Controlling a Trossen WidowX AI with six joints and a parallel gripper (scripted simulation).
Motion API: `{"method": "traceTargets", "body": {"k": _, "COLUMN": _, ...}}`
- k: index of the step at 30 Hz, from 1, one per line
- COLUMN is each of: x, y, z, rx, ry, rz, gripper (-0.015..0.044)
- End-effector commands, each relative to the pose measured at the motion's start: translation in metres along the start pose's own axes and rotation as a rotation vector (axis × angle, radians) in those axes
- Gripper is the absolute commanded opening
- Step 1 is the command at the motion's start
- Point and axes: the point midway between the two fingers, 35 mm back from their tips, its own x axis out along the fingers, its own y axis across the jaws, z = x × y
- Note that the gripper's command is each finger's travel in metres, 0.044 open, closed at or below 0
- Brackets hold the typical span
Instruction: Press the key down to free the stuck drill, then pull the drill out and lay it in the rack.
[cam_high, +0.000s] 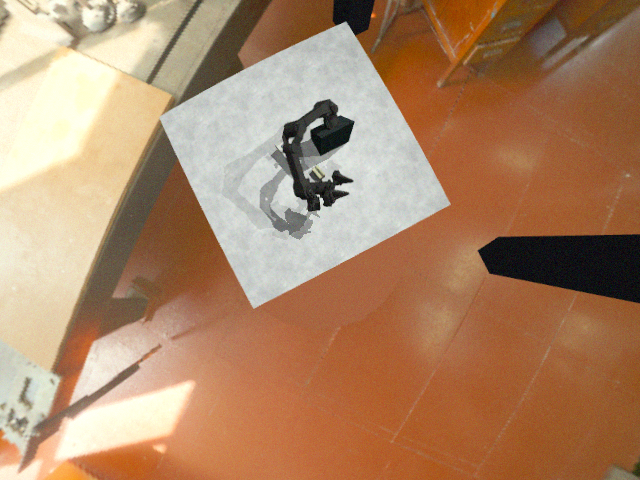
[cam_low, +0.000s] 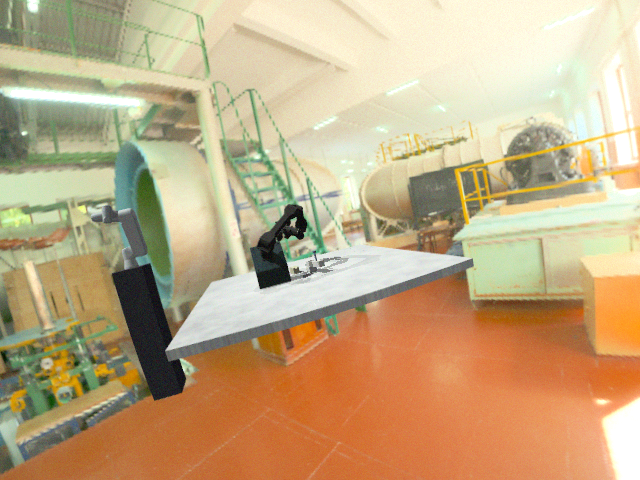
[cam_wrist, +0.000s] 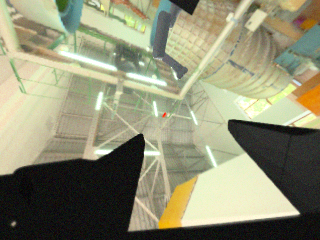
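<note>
My gripper (cam_high: 350, 187) (cam_wrist: 184, 131) is open, with nothing between its fingers. It is raised above the table, and the wrist view shows the hall's ceiling and walls. A small cream block (cam_high: 316, 173) (cam_low: 294, 270) with a dark side lies on the table near the arm's base. A small grey piece (cam_low: 315, 264) stands farther from the base in the exterior view, with a thin dark upright pin (cam_low: 314, 255) on it. The arm partly covers a grey shape beside it in the top view. The views are too small to tell drill, key and rack apart surely.
The arm stands on a dark box-shaped base (cam_high: 333, 135) (cam_low: 270, 268) on the pale table (cam_high: 372, 206) (cam_low: 232, 310). Another grey arm (cam_low: 133, 232) (cam_wrist: 161, 37) stands on a tall black pedestal (cam_low: 147, 330) beyond the table's edge.
</note>
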Motion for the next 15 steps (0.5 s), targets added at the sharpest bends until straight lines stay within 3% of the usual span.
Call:
{"method": "traceTargets", "body": {"k": 1, "x": 0.000, "y": 0.000, "z": 0.000, "rx": 0.000, "ry": 0.000, "rz": 0.000, "gripper": 0.0374}}
{"method": "traceTargets", "body": {"k": 9, "x": -0.001, "y": -0.001, "z": -0.001, "rx": -0.005, "ry": -0.007, "rz": -0.008, "gripper": 0.0164}}
{"method": "traceTargets", "body": {"k": 15, "x": -0.043, "y": -0.029, "z": -0.016, "rx": -0.155, "ry": -0.246, "rz": -0.260, "gripper": 0.0006}}
